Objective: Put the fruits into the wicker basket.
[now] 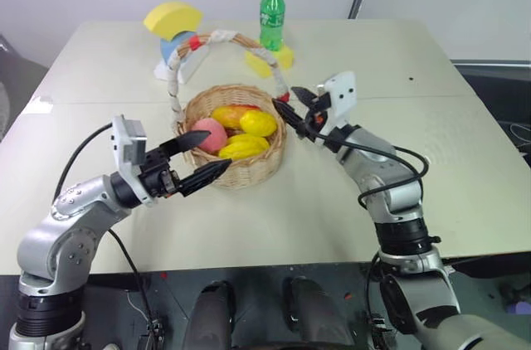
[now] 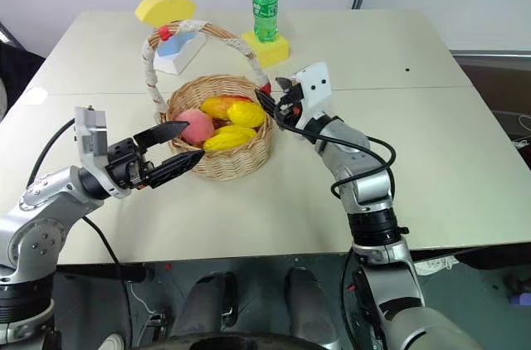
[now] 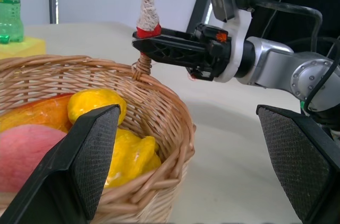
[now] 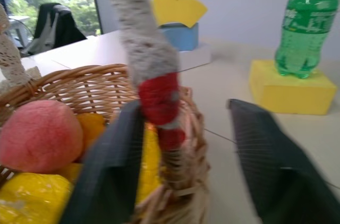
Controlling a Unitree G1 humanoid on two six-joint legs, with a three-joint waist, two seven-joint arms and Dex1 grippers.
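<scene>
The wicker basket [image 1: 249,174] stands mid-table, its white-wrapped handle [image 1: 217,37] arching over it. Inside lie the fruits: a pink peach [image 1: 209,134], a red-and-yellow mango [image 1: 232,114] and two yellow fruits [image 1: 259,123]. My left gripper [image 1: 214,153] is open at the basket's near left rim, its fingers pointing at the peach and holding nothing. My right gripper [image 4: 183,107] is at the basket's right side, open, with its fingers astride the handle's red end [image 4: 159,99]. One finger lies against the handle; the other stands apart from it.
Behind the basket a green bottle [image 1: 272,14] stands on a yellow foam block [image 1: 278,58]. A yellow half-round block [image 1: 172,18] sits on a blue piece at the back left. The pale table [image 1: 415,159] stretches wide to the right and front.
</scene>
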